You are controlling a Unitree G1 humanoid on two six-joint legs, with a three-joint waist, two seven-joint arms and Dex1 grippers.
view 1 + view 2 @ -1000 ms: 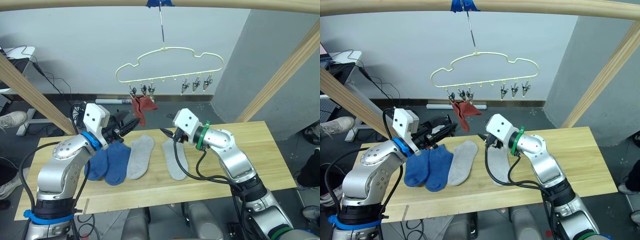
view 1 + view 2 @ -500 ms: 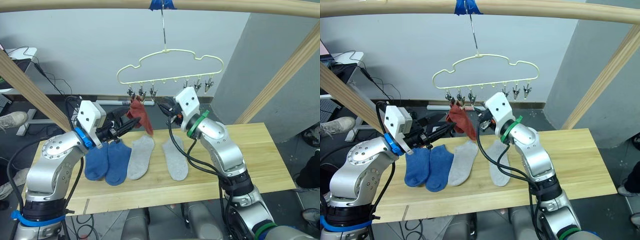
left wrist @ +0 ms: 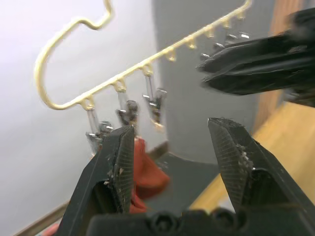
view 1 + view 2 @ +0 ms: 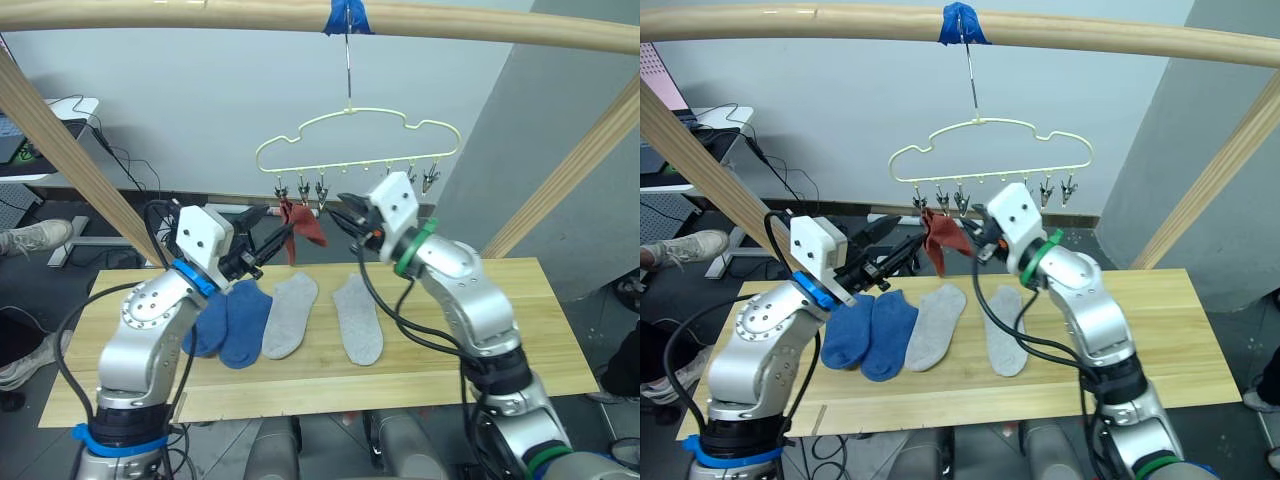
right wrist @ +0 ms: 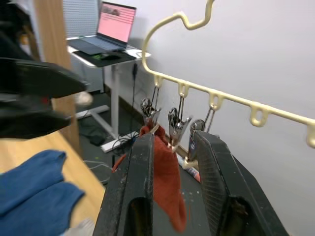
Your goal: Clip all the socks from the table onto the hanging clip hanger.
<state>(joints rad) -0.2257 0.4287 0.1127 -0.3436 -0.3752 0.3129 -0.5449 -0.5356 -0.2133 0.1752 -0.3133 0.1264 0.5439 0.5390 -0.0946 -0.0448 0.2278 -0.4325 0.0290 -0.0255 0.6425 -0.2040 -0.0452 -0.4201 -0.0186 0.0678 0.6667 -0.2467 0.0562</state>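
both arms have come up to the clip hanger point(image 4: 357, 140) since a second ago. left gripper point(image 4: 283, 233) is spread open just beside the rust-red sock point(image 4: 305, 224) dangling from its end clips. right gripper point(image 4: 347, 212) is narrowly parted, empty. fabric looks limp and light, so i'd pinch the cuff edge.

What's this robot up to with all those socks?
It is hanging socks on a clip hanger that hangs from a wooden beam. A red sock already hangs from the clips at one end. Both grippers, left and right, are raised near it with fingers open, holding nothing. Two blue socks and two grey socks lie on the table, waiting.
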